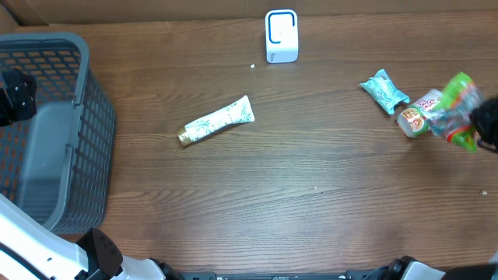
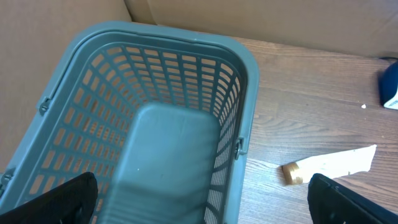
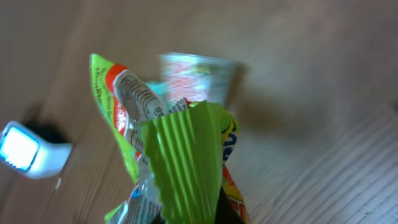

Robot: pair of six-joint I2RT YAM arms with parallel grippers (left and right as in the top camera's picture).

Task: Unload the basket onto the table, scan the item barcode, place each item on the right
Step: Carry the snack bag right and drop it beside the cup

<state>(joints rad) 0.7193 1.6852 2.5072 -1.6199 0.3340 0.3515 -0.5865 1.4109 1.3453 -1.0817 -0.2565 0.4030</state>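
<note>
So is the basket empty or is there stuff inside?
Empty. The left wrist view looks straight into the basket and shows only its bare grey floor.

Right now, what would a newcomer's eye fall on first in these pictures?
The bright green bag, held by the right hand at the far right, draws the eye first. Next comes the big grey basket at the left edge, and then the white scanner standing at the far side, near the middle.
</note>
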